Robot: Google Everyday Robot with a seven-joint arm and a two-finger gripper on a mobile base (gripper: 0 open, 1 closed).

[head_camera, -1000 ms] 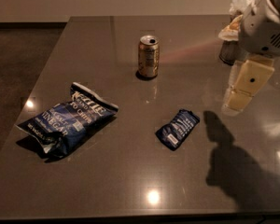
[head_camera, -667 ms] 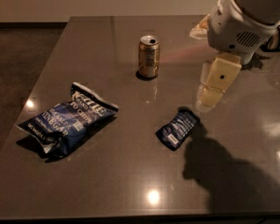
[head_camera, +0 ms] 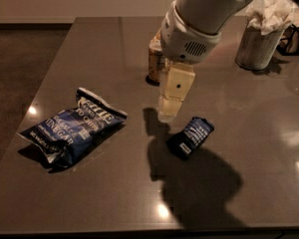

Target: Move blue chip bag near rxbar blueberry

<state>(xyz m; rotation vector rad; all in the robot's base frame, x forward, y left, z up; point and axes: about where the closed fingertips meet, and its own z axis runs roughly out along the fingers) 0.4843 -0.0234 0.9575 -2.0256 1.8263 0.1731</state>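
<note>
The cream-coloured tool (head_camera: pixel 169 108) is hovering above the dark glossy table (head_camera: pixel 114 193), carrying nothing; whether it is wide or narrow I cannot tell. The small flat dark-blue rxbar blueberry wrapper (head_camera: pixel 192 136) is lying just beside the tool, toward the camera. The large crinkled blue chip bag (head_camera: pixel 72 126) is lying untouched, well apart to the tool's left in view, so the tool probably needs to cross there first.

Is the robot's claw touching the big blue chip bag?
Apart. The camera view shows the gripper hanging right of the blue chip bag, with bare table between them.

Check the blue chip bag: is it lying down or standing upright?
Lying down: the blue chip bag rests flat on the table, lettering up. The gripper hangs apart from it, nearer the rxbar blueberry.
</note>
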